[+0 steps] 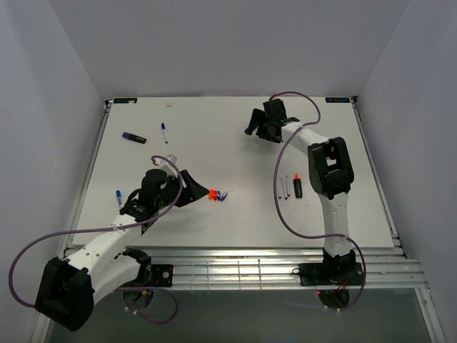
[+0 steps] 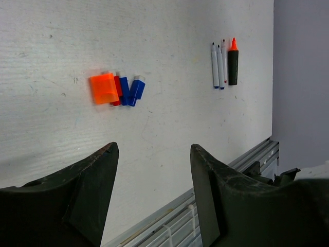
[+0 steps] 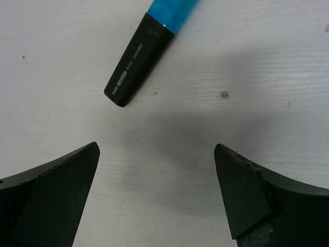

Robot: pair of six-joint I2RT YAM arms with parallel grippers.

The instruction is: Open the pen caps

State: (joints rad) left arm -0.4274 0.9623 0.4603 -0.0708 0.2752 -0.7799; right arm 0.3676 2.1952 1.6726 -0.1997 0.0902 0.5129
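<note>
Down at the near edge: both arm bases sit on the metal rail (image 1: 235, 268), so we're reading everything outward from there.
Left gripper (image 2: 154, 148): fingers apart, nothing between them. It hangs well above the table and points at the loose caps, and to us it looks parked beside its drop spot.
Loose caps: the orange cap (image 2: 104, 88), the red cap (image 2: 117, 92) and two blue caps (image 2: 136, 88) touch in one small clump just ahead of that gripper. We're guessing pulled caps go in one place so they don't scatter.
Open pens: three slim pens (image 2: 215, 66) and an orange highlighter (image 2: 233, 64) lie side by side to the right of the clump, tips bare, near the right arm. Pretty sure that's the "done" row.
Pen by the left arm: a slim pen with a blue end (image 1: 118, 196). We can't tell at this size whether it's capped.
Far left: a purple highlighter (image 1: 133, 137) and another slim blue pen (image 1: 164, 132), lying near each other but not touching. Both look capped to us, so there's work left.
Right gripper (image 3: 157, 149): fingers spread wide and empty, hovering right over a blue highlighter (image 3: 136, 64) with its blue cap (image 3: 172, 13) on. It looks lined up for a grab on the black body.
Table (image 1: 235, 157): white, faintly grained, with a few specks.
Room: plain white walls (image 1: 228, 43) box it in on three sides.
</note>
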